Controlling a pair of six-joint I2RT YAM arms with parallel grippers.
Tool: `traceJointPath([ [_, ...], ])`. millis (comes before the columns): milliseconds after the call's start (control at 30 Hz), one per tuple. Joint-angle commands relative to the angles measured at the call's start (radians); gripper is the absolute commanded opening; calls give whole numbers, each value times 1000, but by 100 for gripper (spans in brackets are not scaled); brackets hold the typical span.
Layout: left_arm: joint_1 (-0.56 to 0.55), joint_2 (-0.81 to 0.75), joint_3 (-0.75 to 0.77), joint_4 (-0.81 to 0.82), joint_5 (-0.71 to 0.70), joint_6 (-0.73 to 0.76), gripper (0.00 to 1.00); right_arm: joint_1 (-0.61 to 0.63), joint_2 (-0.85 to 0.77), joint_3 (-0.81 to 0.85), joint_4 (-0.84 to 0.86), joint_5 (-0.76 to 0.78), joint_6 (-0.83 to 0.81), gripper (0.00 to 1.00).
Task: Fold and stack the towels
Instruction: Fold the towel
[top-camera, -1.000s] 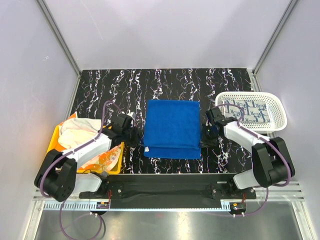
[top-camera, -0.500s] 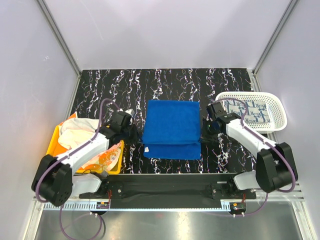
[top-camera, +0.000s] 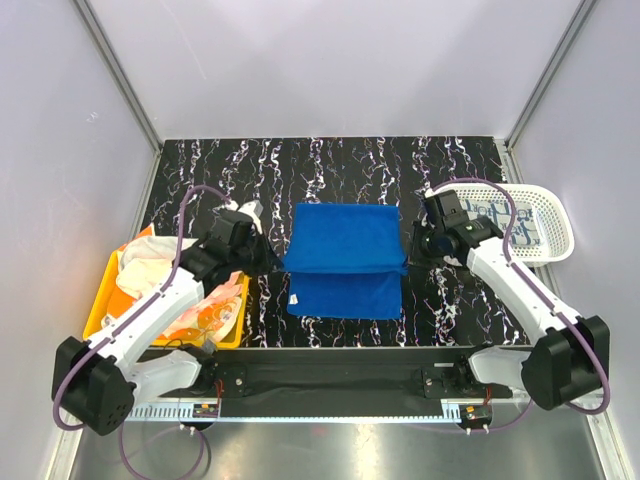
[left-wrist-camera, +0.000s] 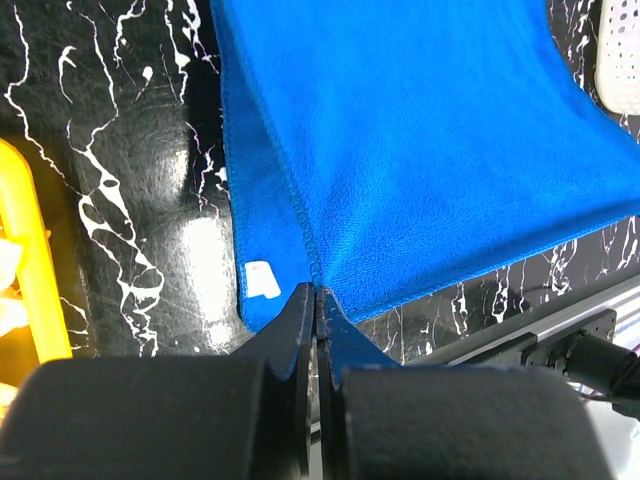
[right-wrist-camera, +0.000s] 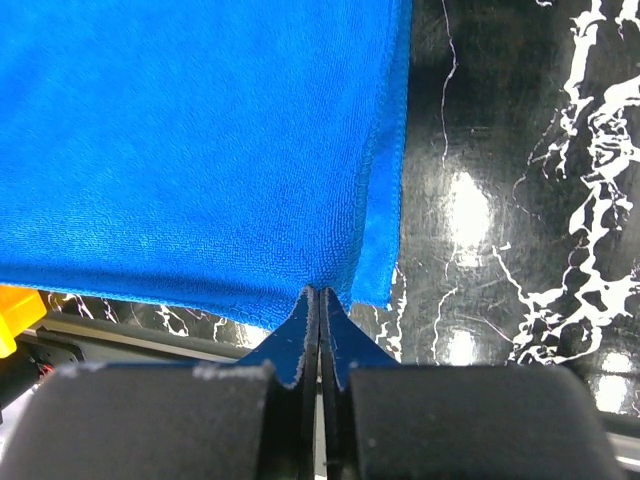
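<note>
A royal blue towel (top-camera: 345, 240) lies in the middle of the black marbled table, folded in layers. My left gripper (top-camera: 279, 265) is shut on the near left corner of its top layer, and my right gripper (top-camera: 408, 262) is shut on the near right corner. That layer hangs raised between them above the lower layer (top-camera: 345, 295). In the left wrist view the gripper (left-wrist-camera: 316, 290) pinches the stitched hem of the blue towel (left-wrist-camera: 420, 140) beside a white tag (left-wrist-camera: 258, 280). The right wrist view shows the gripper (right-wrist-camera: 320, 292) pinching the blue towel (right-wrist-camera: 200, 140) at its corner.
A yellow bin (top-camera: 100, 300) at the left holds an off-white towel (top-camera: 150, 262) and an orange-and-white patterned one (top-camera: 205, 315). A white perforated basket (top-camera: 555, 215) at the right holds a white towel with blue pattern (top-camera: 500, 218). Grey walls enclose the table.
Both grippers have risen and moved toward the back, carrying the near edge of the blue towel's top layer up off the lower layer. Both stay shut.
</note>
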Motion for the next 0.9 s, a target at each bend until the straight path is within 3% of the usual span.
traceJointPath([
  [0, -1, -35, -25, -4, -10, 7, 0, 9, -50, -9, -27, 23, 1, 0],
  [433, -17, -45, -171, 83, 25, -30, 0, 9, -44, -173, 73, -31, 34, 0],
  [867, -99, 69, -287, 216, 36, -88, 2, 15, -2, -317, 202, -74, 113, 3],
])
